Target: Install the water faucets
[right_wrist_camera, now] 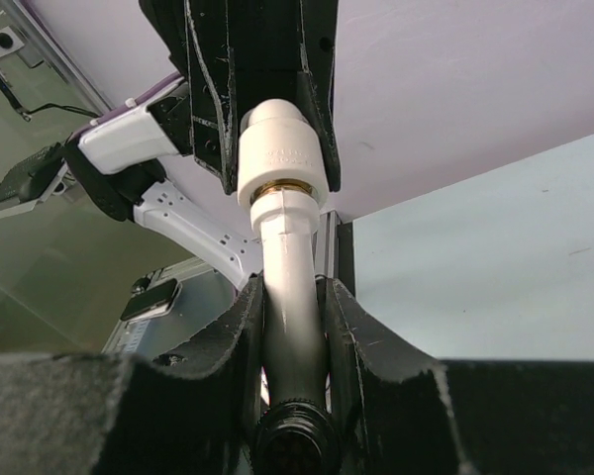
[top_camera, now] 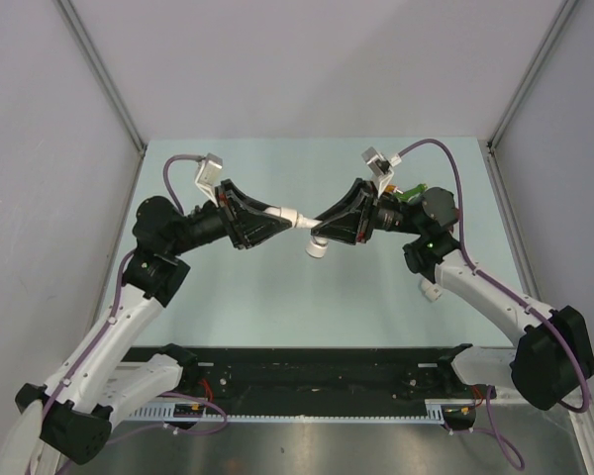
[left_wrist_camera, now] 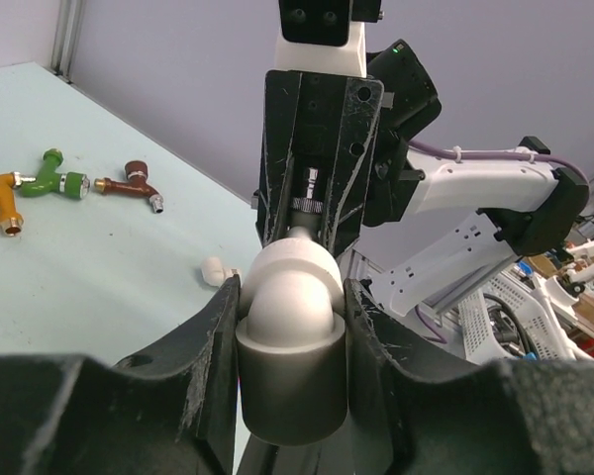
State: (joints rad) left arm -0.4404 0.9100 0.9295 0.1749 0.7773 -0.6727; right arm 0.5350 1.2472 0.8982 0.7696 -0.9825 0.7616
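Note:
My left gripper (top_camera: 280, 219) is shut on a white pipe connector (top_camera: 290, 215), an elbow piece that fills the left wrist view (left_wrist_camera: 289, 327). My right gripper (top_camera: 318, 222) is shut on the white faucet (right_wrist_camera: 295, 287), held mid-air above the table centre. The faucet's end meets the connector (right_wrist_camera: 280, 153) collar, with a brass ring showing at the joint. Its silvery part (left_wrist_camera: 307, 203) shows between the right fingers. The orange faucet (left_wrist_camera: 0, 198), green faucet (left_wrist_camera: 51, 178) and dark red faucet (left_wrist_camera: 134, 183) lie on the table at the back right.
A loose white connector (top_camera: 317, 247) lies on the table by the right arm and also shows in the left wrist view (left_wrist_camera: 215, 269). A black rail (top_camera: 307, 371) runs along the near edge.

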